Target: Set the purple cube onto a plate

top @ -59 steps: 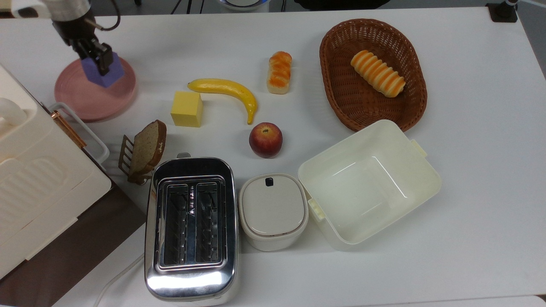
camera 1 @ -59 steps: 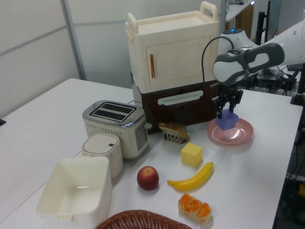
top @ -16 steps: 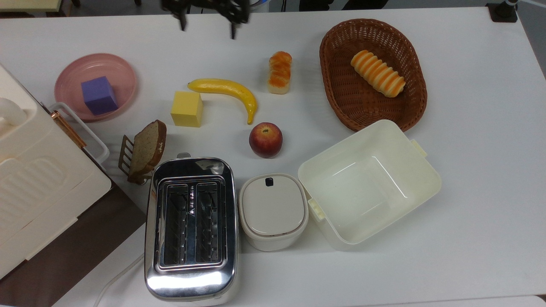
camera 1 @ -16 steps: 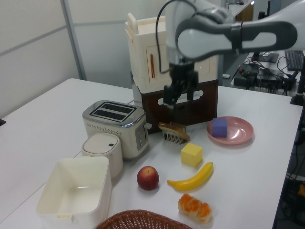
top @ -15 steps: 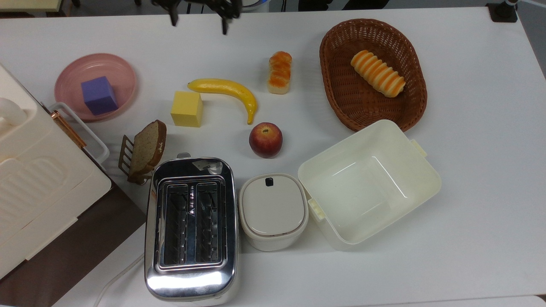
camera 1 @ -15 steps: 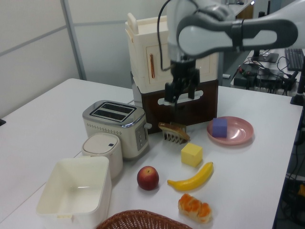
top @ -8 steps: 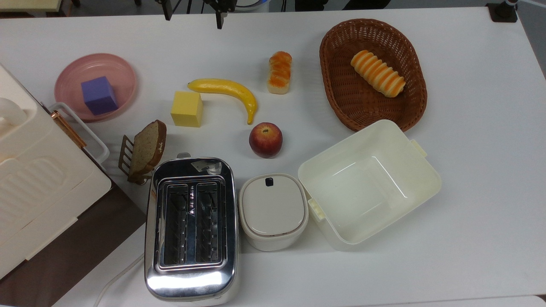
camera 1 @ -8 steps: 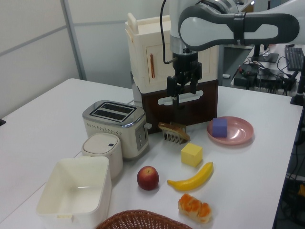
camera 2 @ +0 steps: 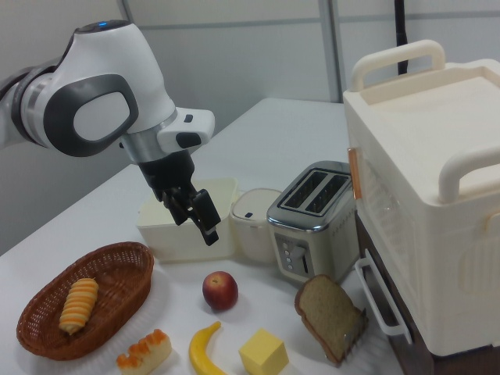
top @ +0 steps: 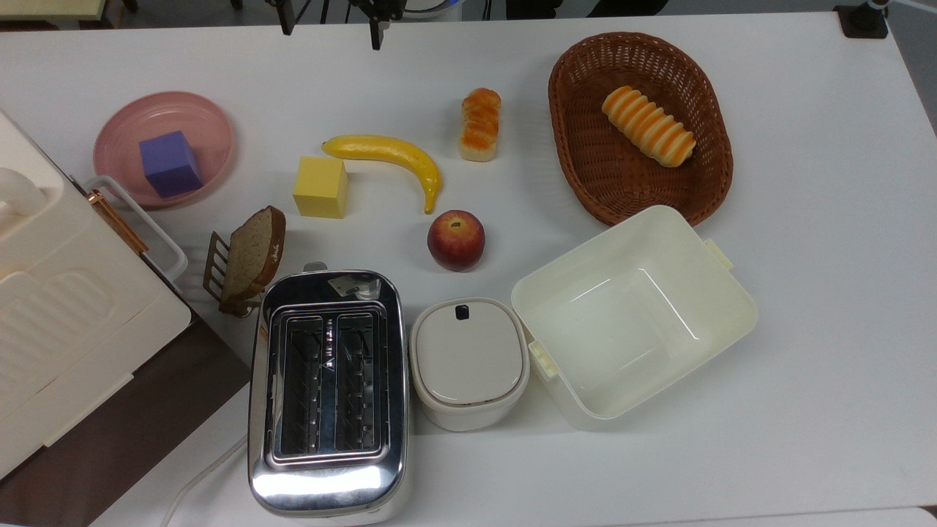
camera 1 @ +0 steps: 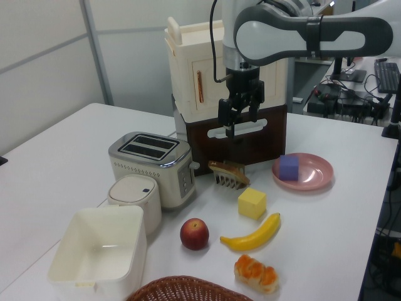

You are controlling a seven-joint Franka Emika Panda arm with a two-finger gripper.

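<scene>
On a white table (top: 805, 293), the one purple cube (top: 170, 163) sits inside the single pink plate (top: 212, 121), well off to the top view's left of the gripper (top: 331, 25). That gripper hangs high with its fingers spread and holding nothing. The left view alone shows desks behind; one yellow cube (top: 320, 187) lies below the gripper in the top view.

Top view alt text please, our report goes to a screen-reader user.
A purple cube sits in a pink plate at the top view's left on a white table. The robot's open hand hangs at the top edge, above a yellow cube, banana and toaster.
</scene>
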